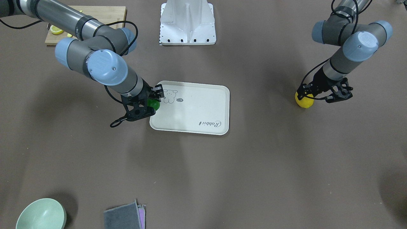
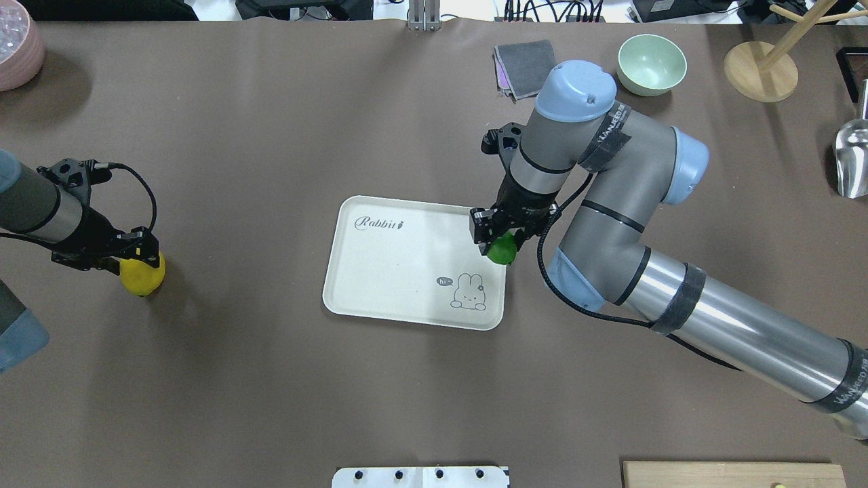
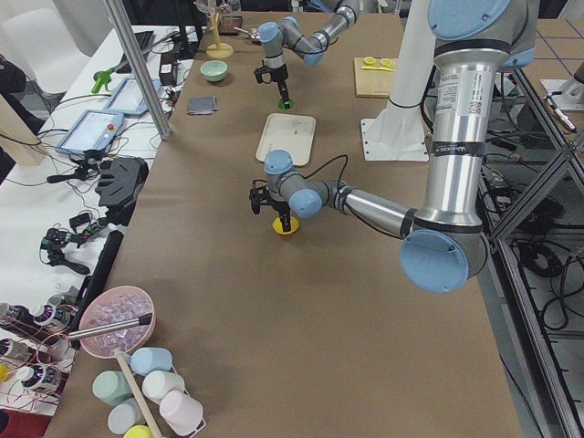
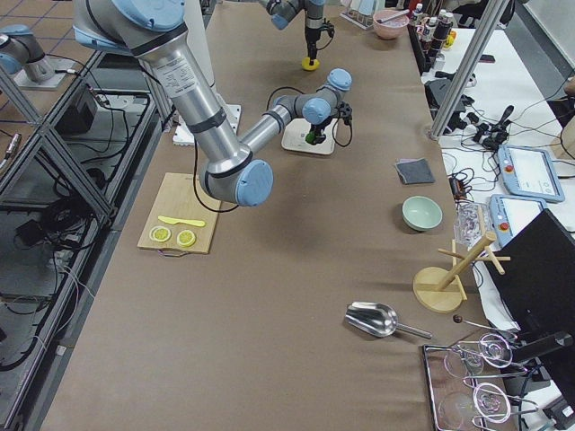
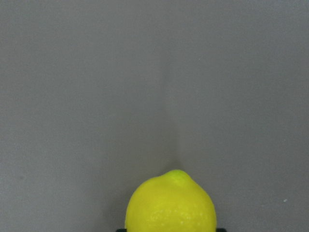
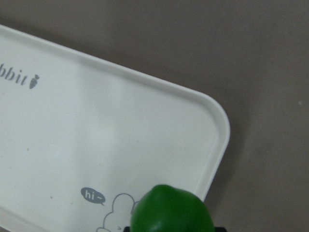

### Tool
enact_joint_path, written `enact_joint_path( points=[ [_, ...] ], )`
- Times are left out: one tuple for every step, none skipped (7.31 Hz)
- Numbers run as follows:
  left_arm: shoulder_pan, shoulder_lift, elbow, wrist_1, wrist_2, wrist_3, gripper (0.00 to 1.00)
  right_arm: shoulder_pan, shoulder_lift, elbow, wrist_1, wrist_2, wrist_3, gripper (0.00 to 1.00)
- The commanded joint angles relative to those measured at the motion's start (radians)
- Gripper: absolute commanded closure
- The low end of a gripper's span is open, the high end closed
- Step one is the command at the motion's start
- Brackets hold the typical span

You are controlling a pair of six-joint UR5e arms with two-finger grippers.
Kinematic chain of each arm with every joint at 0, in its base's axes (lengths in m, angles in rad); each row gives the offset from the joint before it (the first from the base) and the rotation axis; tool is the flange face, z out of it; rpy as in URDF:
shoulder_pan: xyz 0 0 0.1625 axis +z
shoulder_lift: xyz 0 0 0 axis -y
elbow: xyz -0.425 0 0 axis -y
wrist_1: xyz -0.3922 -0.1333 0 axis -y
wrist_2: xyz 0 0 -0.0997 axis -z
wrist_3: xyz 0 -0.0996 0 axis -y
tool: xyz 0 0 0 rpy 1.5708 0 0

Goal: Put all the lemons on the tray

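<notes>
The cream tray (image 2: pixel 400 261) (image 1: pixel 197 109) with the rabbit drawing lies mid-table. My right gripper (image 2: pixel 500 244) (image 1: pixel 152 103) is shut on the green lemon (image 2: pixel 502 250) (image 1: pixel 154 104) and holds it just above the tray's rabbit-side rim; it fills the bottom of the right wrist view (image 6: pixel 171 210) over the tray (image 6: pixel 96 140). My left gripper (image 2: pixel 139 261) (image 1: pixel 313 97) is shut on the yellow lemon (image 2: pixel 143 275) (image 1: pixel 304 100) (image 5: pixel 170 203), low over the bare table far from the tray.
A wooden cutting board (image 1: pixel 105 16) with lemon slices (image 1: pixel 56 30) lies by the right arm's base. A green bowl (image 2: pixel 651 63), a folded grey cloth (image 2: pixel 523 59) and a wooden stand (image 2: pixel 759 71) sit at the far edge. A pink bowl (image 2: pixel 17 51) is far left.
</notes>
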Motion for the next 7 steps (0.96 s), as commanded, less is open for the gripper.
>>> enact_joint_path(
  points=[
    [-0.014,-0.006,-0.018,0.015,-0.069,0.001,1.00,-0.032,0.056,-0.057,0.000,-0.014,0.006,0.78],
    [-0.043,-0.010,-0.021,0.032,-0.103,0.002,1.00,-0.038,0.065,-0.072,0.002,-0.024,0.005,0.66],
    [-0.063,-0.009,-0.024,0.033,-0.117,0.022,1.00,-0.047,0.065,-0.081,0.044,-0.050,0.006,0.11],
    [-0.098,-0.013,-0.030,0.071,-0.155,0.051,1.00,-0.046,0.064,-0.084,0.057,-0.055,0.006,0.00],
    [-0.132,-0.015,-0.085,0.175,-0.169,0.132,1.00,-0.027,0.062,-0.081,0.057,-0.046,0.006,0.00],
    [-0.170,-0.033,-0.149,0.328,-0.169,0.216,1.00,0.012,0.058,-0.077,0.055,-0.026,0.006,0.00],
    [-0.196,-0.103,-0.192,0.467,-0.169,0.241,1.00,0.063,0.044,-0.074,0.055,0.015,-0.005,0.00]
  ],
)
